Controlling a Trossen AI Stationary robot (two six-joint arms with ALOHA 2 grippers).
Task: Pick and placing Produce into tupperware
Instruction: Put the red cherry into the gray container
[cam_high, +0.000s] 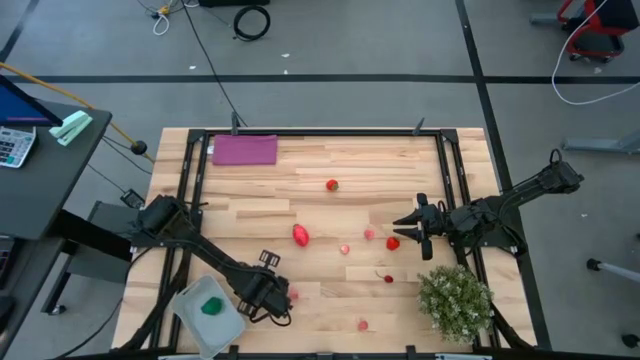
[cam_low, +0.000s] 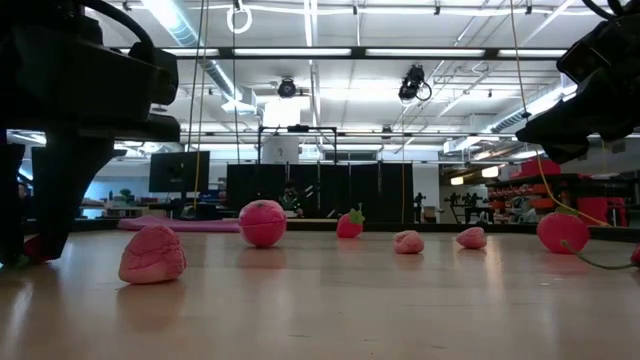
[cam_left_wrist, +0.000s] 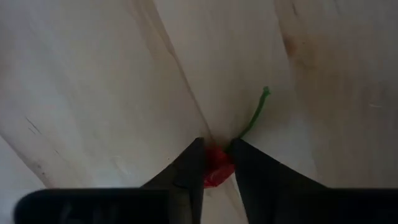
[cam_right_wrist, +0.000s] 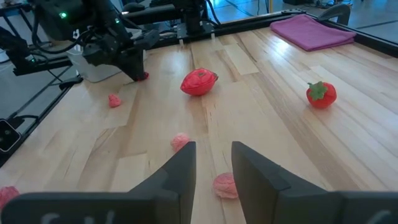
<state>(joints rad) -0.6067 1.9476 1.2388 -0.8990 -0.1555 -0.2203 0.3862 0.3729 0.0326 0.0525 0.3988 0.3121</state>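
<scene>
The tupperware (cam_high: 222, 322) sits at the table's near left corner with one green piece (cam_high: 211, 306) inside. Just right of it my left gripper (cam_high: 287, 298) points down, shut on a small red cherry (cam_left_wrist: 216, 169) with a green stem (cam_left_wrist: 254, 117). My right gripper (cam_right_wrist: 214, 163) is open above the table's right middle, and a pink piece (cam_right_wrist: 225, 185) lies just ahead of its fingers. More produce rests on the wood: a red tomato-like piece (cam_high: 300, 235), a strawberry (cam_high: 332, 184), a red piece (cam_high: 393, 242), and pink bits (cam_high: 345, 249) (cam_high: 362, 324). My left gripper pinches the cherry's red body (cam_left_wrist: 214, 177) between its two fingers, which come from above and point down. The green stem sticks out past the fingers over the wood. The right wrist view shows the cherry (cam_right_wrist: 143, 76) at table level; whether it is lifted clear does not show.
A bushy pale-green plant (cam_high: 455, 300) stands at the near right corner, close to my right arm. A flat purple mat (cam_high: 245, 150) lies at the far left. A black frame (cam_high: 320, 133) runs round the table edges. Bare wood lies open in the far middle.
</scene>
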